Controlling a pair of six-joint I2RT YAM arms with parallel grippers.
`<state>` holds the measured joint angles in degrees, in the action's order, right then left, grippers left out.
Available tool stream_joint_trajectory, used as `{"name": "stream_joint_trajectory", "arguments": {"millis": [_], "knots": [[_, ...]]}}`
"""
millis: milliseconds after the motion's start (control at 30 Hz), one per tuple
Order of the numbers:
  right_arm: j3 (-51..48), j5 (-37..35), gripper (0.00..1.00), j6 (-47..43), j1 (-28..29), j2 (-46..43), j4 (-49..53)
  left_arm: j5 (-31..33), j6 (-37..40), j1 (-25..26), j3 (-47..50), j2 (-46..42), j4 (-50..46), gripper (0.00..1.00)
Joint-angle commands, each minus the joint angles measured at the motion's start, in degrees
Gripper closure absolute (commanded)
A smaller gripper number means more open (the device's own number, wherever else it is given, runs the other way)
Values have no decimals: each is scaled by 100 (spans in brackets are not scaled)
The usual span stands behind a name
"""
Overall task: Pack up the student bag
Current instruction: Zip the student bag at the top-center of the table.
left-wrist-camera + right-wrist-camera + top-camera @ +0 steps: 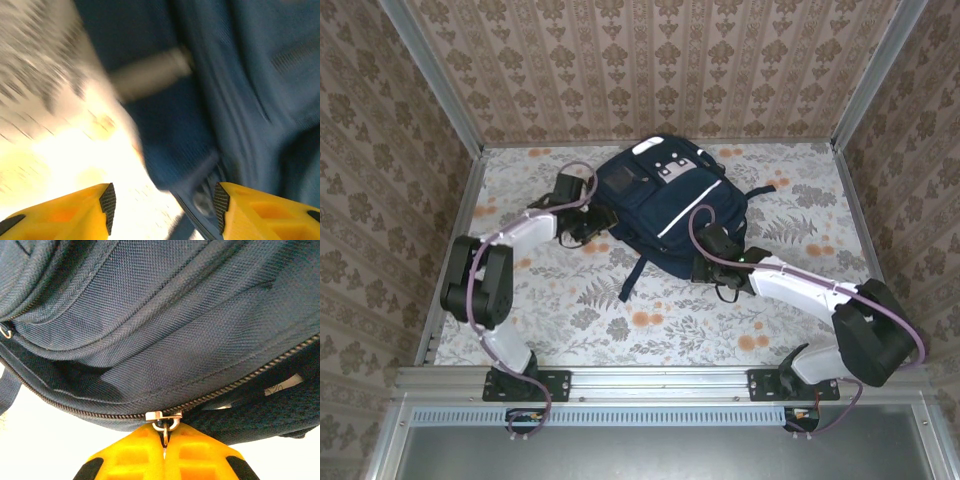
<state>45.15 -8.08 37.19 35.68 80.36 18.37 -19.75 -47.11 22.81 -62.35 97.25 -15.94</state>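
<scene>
Touching right gripper (pixel 164 434) tips: student bag (pixel 165 330).

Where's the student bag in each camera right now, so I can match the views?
Top external: student bag, far centre of the table.
Left wrist: the bag, blurred, upper right, beyond the open left end effector.
Right wrist: the bag across the upper frame, zipper pull pinched by the right end effector.
Shared landmark: its navy fabric.
</scene>
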Motion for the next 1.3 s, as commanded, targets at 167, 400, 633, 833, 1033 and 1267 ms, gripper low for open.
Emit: {"name": "stream_joint_trajectory", "arguments": {"millis": [167, 400, 633, 833, 1033, 1267], "knots": [[242, 100, 100, -176, 44, 217, 297, 132, -2042, 1777, 527, -530, 625, 45], [218, 140, 100, -184, 44, 162, 276, 356, -2749, 2311, 154, -57, 973, 45], [144, 234, 100, -164, 44, 121, 180, 437, -3439, 2536, 141, 499, 1206, 43], [108, 302, 100, -185, 44, 121, 157, 825, -3360, 2536, -153, 897, 1248, 63], [178, 255, 100, -294, 44, 44, 314, 1254, -3153, 2463, -21, 637, 577, 100], [273, 153, 100, -439, 5, 5, 559, 1621, -2933, 2066, 920, -367, 104, 100]]}}
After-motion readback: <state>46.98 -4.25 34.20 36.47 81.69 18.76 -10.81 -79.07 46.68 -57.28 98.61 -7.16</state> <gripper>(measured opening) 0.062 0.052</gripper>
